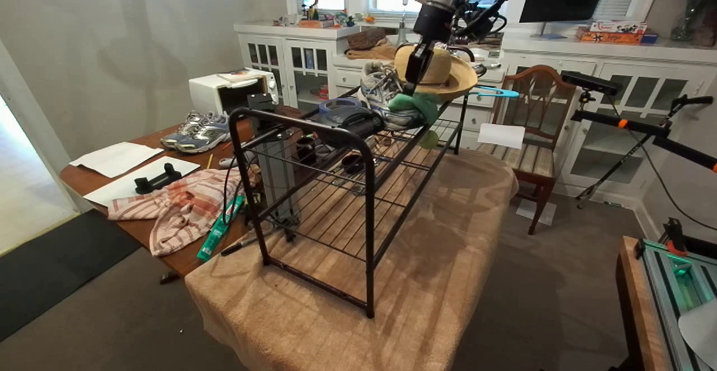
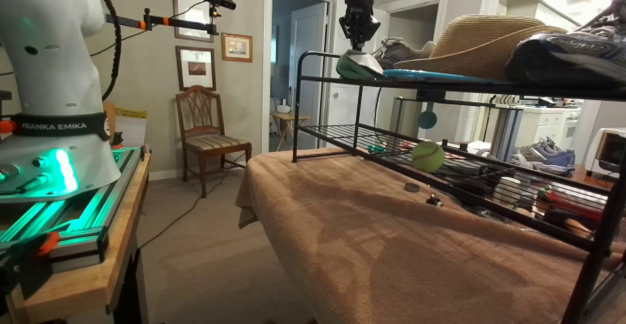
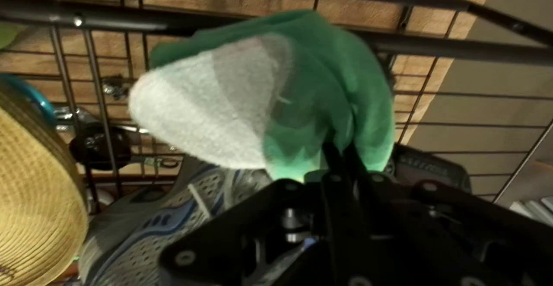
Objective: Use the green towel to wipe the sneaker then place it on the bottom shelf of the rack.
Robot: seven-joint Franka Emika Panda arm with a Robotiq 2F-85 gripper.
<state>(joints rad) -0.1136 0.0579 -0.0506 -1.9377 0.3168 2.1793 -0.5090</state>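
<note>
Gripper (image 3: 341, 150): tips pointing down, pinching a fold of the green towel (image 3: 326, 78) between fingers (image 3: 335, 167) that stand nearly together.
Towel: green with a whitish-grey part, bunched; lapping over the long edge of the top shelf (image 3: 453, 47) on the side of the robot base (image 2: 56, 89).
Sneaker (image 3: 142, 238): grey and white, blue trim; on the top shelf, front end by that long edge, partly screened by the towel. How firmly the two meet, I cannot tell.
Straw hat (image 2: 489, 40): just beside the sneaker, crown up.
Blue disc (image 2: 430, 74): by the hat's brim, jutting past the same long edge.
Second shoe (image 2: 547, 59): past the hat, toward one short edge.
Dark object (image 1: 350, 121): on the sneaker's opposite side, toward the other short edge; lettering too blurred to read.
Blue ring (image 1: 340, 103): near the dark object, closer to the far long edge.
Tennis ball (image 2: 428, 156): yellow-green, on the lower shelf (image 2: 547, 227), near its long edge.
Rack (image 1: 369, 231): dark metal, wire shelves, standing on a tan cloth (image 1: 437, 281) draped down at the edges.
Wooden table (image 1: 80, 181): along the cloth's far long edge; holding a pair of sneakers (image 1: 199, 133), a striped cloth (image 1: 185, 203), a black dumbbell (image 1: 158, 180).
Chair (image 1: 538, 161): wooden, near a corner of the tan cloth, in an exterior view; a white sheet (image 1: 501, 135) on its striped seat.
</note>
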